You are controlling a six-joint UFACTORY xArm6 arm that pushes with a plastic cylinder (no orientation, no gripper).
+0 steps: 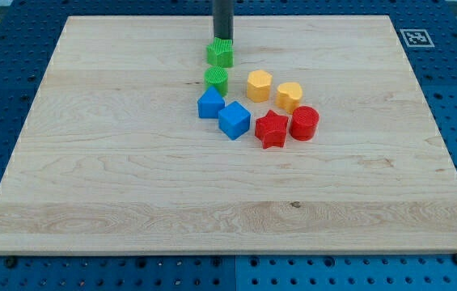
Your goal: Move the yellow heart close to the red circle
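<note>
Camera view, yellow heart (289, 95) just above red circle (304, 123), orientation unclear, no fingers, my tip (223, 39) well apart.

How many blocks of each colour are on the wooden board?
Green: 2, the green block by my tip and the green cylinder
Blue: 2, the blue block and the blue cube
Yellow: 2, the yellow hexagon and the yellow heart
Red: 2, the red star and the red circle
Total: 8
</note>
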